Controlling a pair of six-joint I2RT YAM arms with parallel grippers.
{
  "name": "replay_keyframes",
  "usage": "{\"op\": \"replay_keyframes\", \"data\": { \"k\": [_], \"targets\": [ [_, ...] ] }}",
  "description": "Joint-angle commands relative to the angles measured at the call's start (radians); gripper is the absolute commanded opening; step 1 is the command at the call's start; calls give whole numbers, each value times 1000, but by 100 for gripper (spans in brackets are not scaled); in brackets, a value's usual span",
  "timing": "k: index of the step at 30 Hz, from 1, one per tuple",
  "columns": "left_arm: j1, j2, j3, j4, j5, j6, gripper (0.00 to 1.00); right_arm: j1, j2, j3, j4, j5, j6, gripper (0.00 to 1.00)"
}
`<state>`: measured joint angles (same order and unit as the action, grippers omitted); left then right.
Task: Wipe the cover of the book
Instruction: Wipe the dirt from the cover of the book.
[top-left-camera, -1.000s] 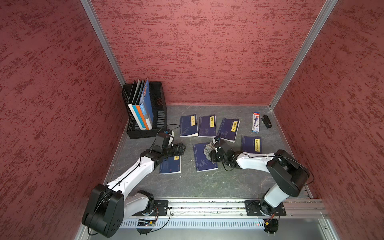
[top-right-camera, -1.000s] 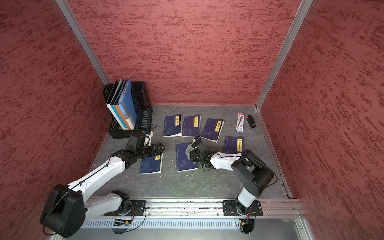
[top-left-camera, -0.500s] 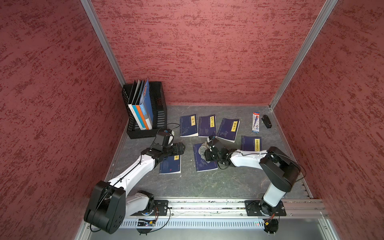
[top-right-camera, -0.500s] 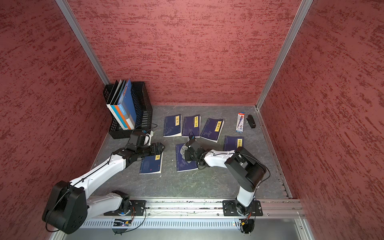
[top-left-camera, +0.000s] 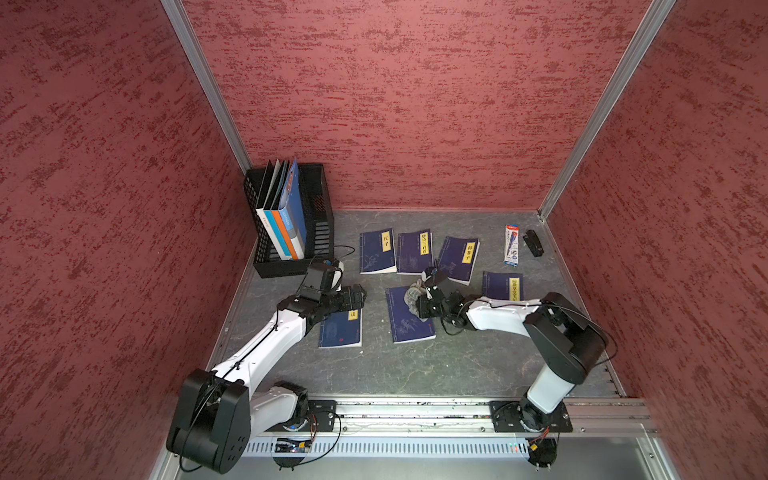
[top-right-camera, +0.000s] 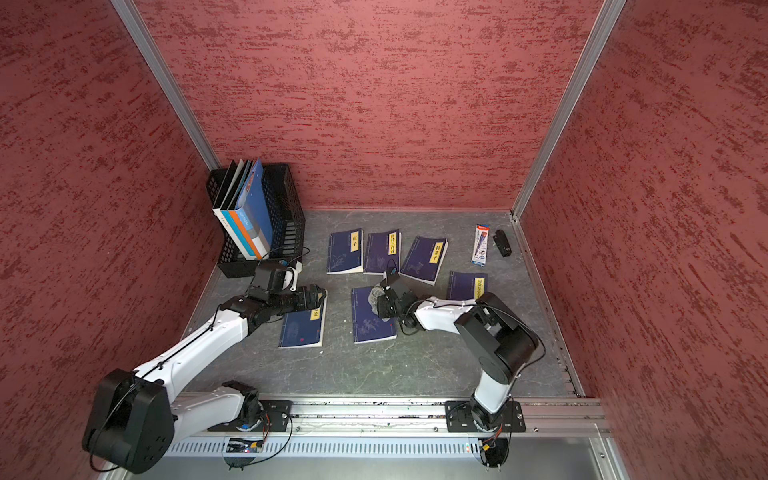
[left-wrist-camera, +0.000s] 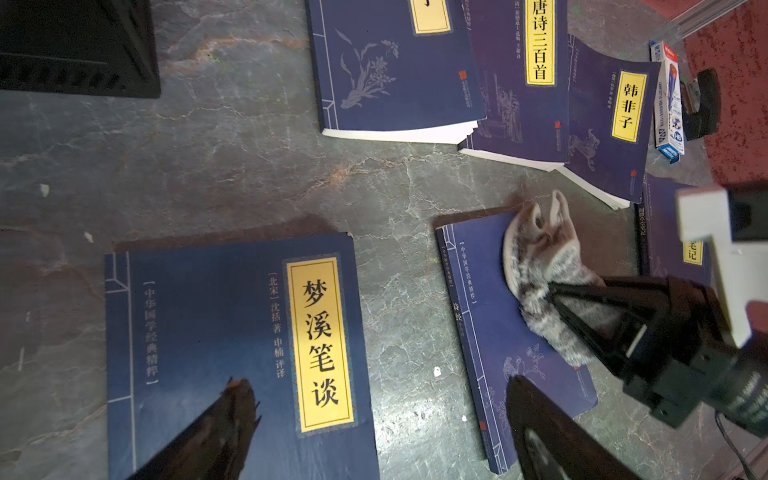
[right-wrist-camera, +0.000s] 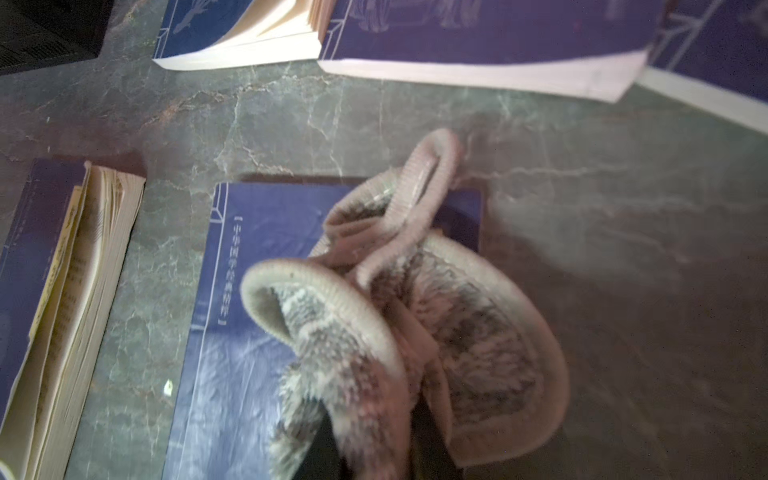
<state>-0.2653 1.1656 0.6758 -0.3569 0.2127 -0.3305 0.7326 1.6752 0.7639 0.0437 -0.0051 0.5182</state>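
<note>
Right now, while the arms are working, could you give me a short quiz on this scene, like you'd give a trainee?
1. True or false: the right gripper is shut on the cloth.
2. The left gripper is: A) open B) shut on a folder C) holding a pen.
3. What does the cloth rest on?

Key: 1 true. 2 A. 3 a book.

Fuzzy grey cloth, smooth dark-blue paper book cover, marbled stone-look tabletop
</note>
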Motion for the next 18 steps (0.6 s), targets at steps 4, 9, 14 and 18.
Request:
{"op": "replay_keyframes", "data": {
  "k": [4, 9, 14, 18],
  "targets": [
    [75, 12, 21, -5, 63, 9, 96, 77, -89, -176, -125, -27, 122, 18],
    [83, 28, 19, 6, 85, 6, 96, 123, -148, -225, -151, -23, 164, 18],
    [83, 44, 24, 8, 88, 6, 97, 139, -115, -201, -145, -11, 155, 18],
    [81, 40, 24, 7, 82, 4, 97, 125, -15, -106, -135, 35, 98, 19]
  ]
}}
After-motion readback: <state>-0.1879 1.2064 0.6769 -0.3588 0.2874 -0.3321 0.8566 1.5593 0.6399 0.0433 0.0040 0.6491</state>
